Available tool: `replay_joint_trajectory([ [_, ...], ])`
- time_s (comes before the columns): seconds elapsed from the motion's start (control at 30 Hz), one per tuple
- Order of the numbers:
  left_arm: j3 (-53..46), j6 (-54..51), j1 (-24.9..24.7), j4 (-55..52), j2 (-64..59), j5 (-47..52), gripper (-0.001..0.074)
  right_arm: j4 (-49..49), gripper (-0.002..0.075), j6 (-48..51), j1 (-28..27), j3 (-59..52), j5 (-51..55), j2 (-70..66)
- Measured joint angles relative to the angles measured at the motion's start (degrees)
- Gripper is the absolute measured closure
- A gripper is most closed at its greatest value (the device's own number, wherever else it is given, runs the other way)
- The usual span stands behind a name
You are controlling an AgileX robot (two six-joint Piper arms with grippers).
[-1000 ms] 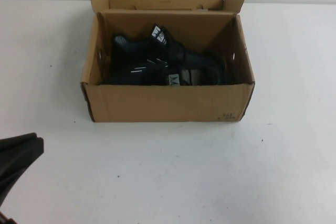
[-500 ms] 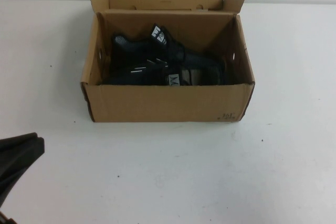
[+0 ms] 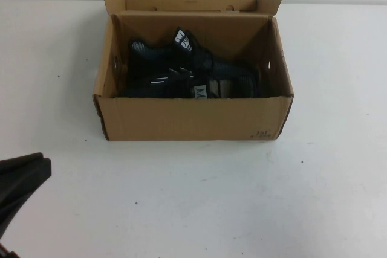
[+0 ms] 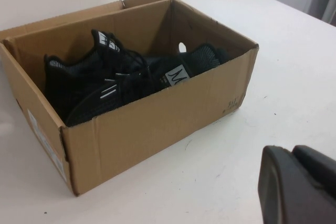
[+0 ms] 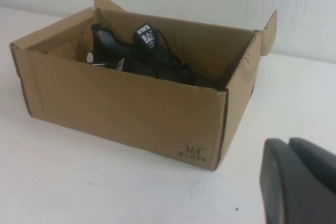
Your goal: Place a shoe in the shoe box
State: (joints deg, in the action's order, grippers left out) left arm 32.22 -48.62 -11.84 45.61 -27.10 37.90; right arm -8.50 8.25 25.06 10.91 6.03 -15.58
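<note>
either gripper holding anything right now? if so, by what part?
Nothing held. Left gripper and right gripper sit back from the shoe box, off the table; black shoes lie inside the box.

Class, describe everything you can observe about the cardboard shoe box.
The brown corrugated cardboard shoe box sits open on the white table, its lid flap standing up at the far side. Small holes pierce its side walls; dark print marks one lower front corner. Black knit sneakers lie inside. The left end effector and right end effector hang apart from it.
</note>
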Motion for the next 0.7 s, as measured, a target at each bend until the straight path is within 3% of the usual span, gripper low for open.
replay_joint_trajectory([
  [0.4, -3.45, 0.00, 0.00, 0.12, 0.54, 0.00, 0.0736, 0.00, 0.0741, 0.00, 0.00, 0.00, 0.00, 0.00],
  [0.7, -11.14, 0.00, 0.00, -2.77, 9.69, -1.30, 0.0736, -0.09, 0.0741, 0.00, 0.00, 0.00, 0.00, 0.09],
])
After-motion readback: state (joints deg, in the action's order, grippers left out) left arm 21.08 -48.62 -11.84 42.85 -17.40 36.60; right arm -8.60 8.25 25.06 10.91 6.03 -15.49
